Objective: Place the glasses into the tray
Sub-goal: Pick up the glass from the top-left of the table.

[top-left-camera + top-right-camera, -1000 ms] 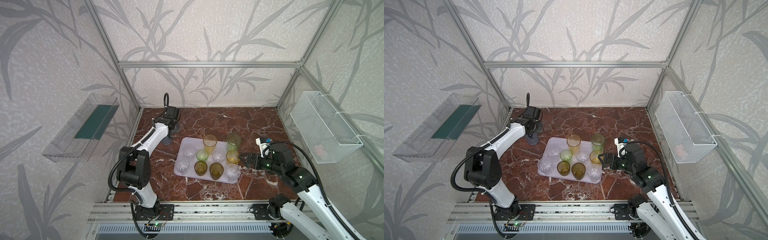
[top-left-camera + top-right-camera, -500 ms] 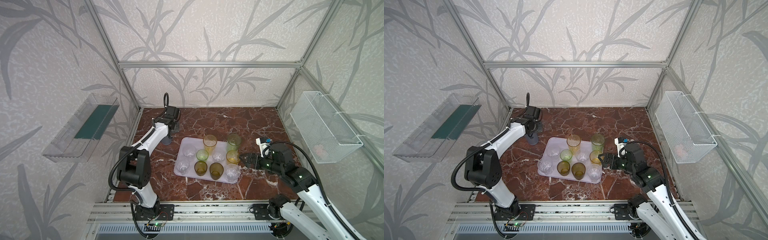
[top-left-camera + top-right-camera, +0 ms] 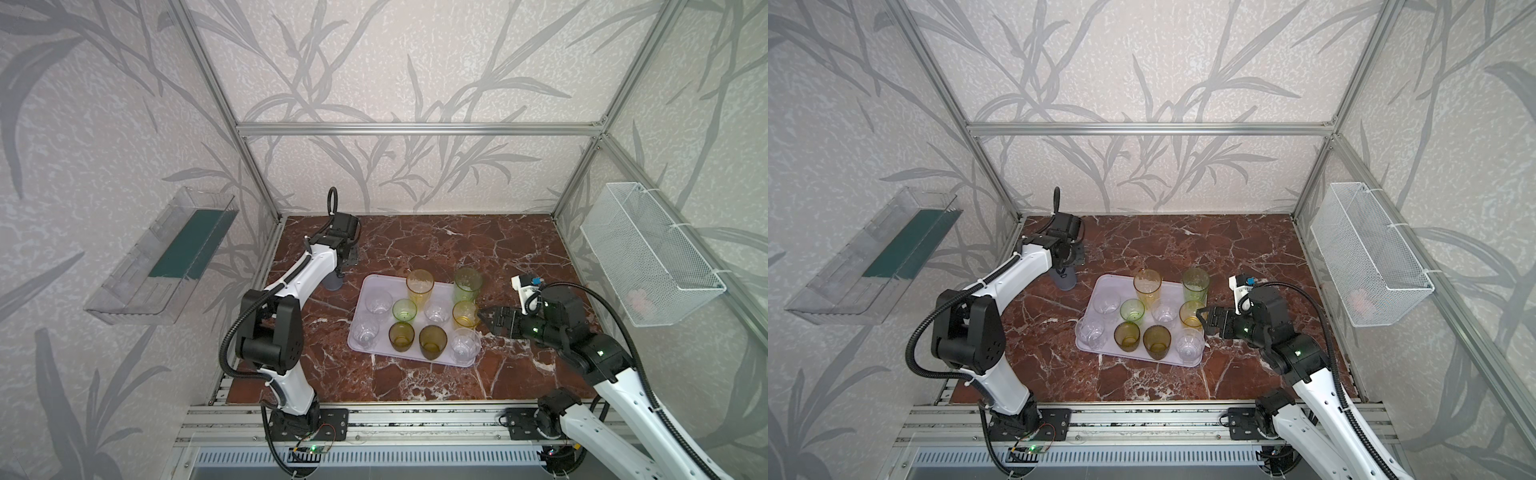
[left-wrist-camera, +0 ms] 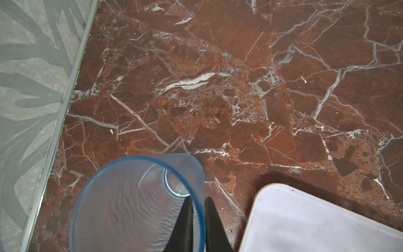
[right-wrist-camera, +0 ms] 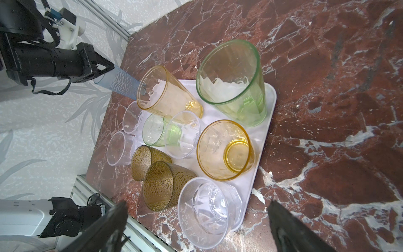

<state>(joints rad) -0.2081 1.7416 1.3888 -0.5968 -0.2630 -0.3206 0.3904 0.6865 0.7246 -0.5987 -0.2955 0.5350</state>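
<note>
The pale lavender tray [image 3: 373, 284] [image 3: 1105, 283] lies mid-table and holds several glasses: a tall yellow one [image 3: 419, 286], a tall pale-green one [image 3: 467, 284], a short green one [image 3: 404, 309], a short yellow one [image 3: 465, 313], two dark amber ones [image 3: 401, 336] and several clear ones. A tall grey-blue glass [image 3: 333, 283] [image 4: 135, 207] stands upright just left of the tray's far corner. My left gripper [image 4: 197, 218] is shut on its rim, one finger inside and one outside. My right gripper [image 3: 484, 318] [image 5: 197, 204] hangs open at the tray's right edge, holding nothing.
A clear plastic shelf [image 3: 162, 257] hangs on the left wall and a white wire basket [image 3: 648, 257] on the right wall. Aluminium frame posts stand at the back corners. A metal rail [image 3: 415, 419] runs along the table's front edge.
</note>
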